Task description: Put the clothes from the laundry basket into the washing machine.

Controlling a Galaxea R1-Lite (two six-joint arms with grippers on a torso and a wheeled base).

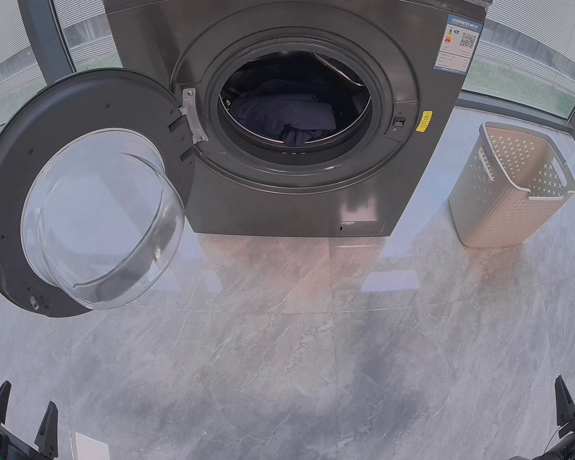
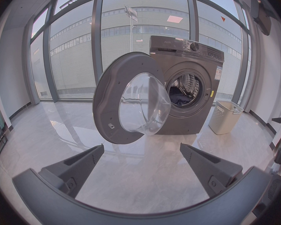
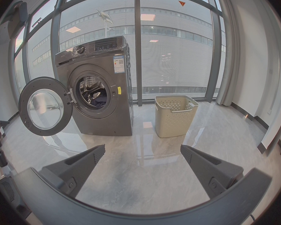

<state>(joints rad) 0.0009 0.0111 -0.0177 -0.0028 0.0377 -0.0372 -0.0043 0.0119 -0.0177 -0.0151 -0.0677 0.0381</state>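
- Head view: dark blue clothes [image 1: 287, 117] lie bunched in the drum of the washing machine [image 1: 364, 199], well ahead of both sets of jaws.
- Left gripper [image 2: 141, 147]: the jaws are spread wide with nothing between them. The open door [image 2: 109, 110] hangs straight ahead of them, well apart.
- Right gripper [image 3: 142, 147]: the jaws are likewise wide and empty. The laundry basket [image 3: 175, 122] stands ahead of them, near the machine's side. No cloth shows inside it, though its floor is partly hidden.
- Handling, as a judgement: the cloth looks soft, light and limp — it would sag and trail from a grip, not break.
- Where to take hold, also a judgement: a raised fold near the top of the bunch — the jaws closing across it so that several layers are caught.
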